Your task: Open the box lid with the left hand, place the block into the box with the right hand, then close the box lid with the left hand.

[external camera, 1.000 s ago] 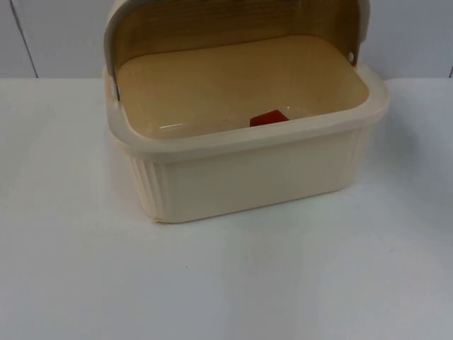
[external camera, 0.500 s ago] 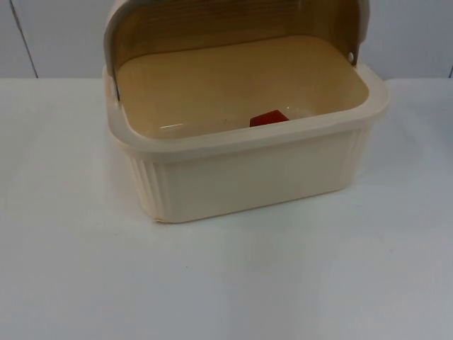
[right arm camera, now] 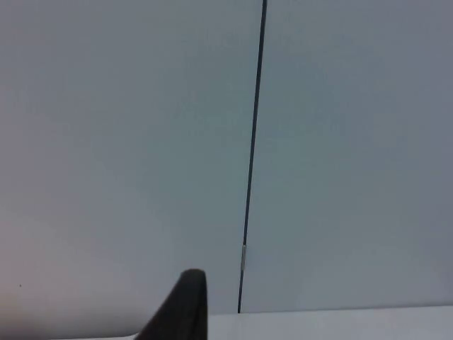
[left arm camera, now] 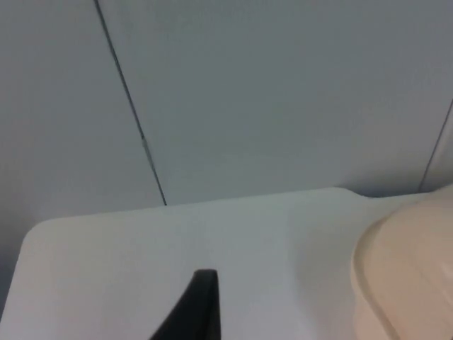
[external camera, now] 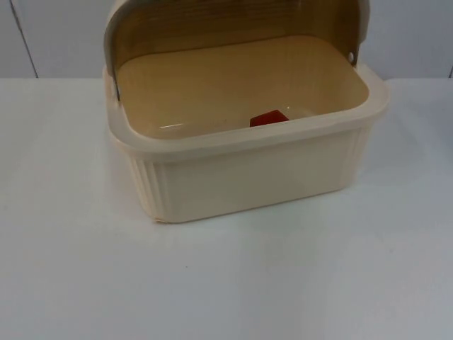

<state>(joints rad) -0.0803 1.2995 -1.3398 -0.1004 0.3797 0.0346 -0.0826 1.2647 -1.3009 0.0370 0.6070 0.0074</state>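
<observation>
One black fingertip of the left gripper (left arm camera: 202,304) is seen in the left wrist view, held over the white table (left arm camera: 141,248) and aimed at the grey wall (left arm camera: 283,92). The box (left arm camera: 407,276) is seen just beside it, with only a curved cream edge in view. One black fingertip of the right gripper (right arm camera: 185,304) is seen in the right wrist view, aimed at the wall (right arm camera: 127,142), with a thin strip of table (right arm camera: 340,324) under it. It cannot be told if either gripper is open or closed, as only one tip of each is seen.

From the top, the box (external camera: 248,173) is seen on the table (external camera: 226,283). Its lid (external camera: 212,21) is up at the back and is cut off by the picture edge. The red block (external camera: 269,117) is lying inside the box, close to the front wall. Its lower part is hidden by the rim.
</observation>
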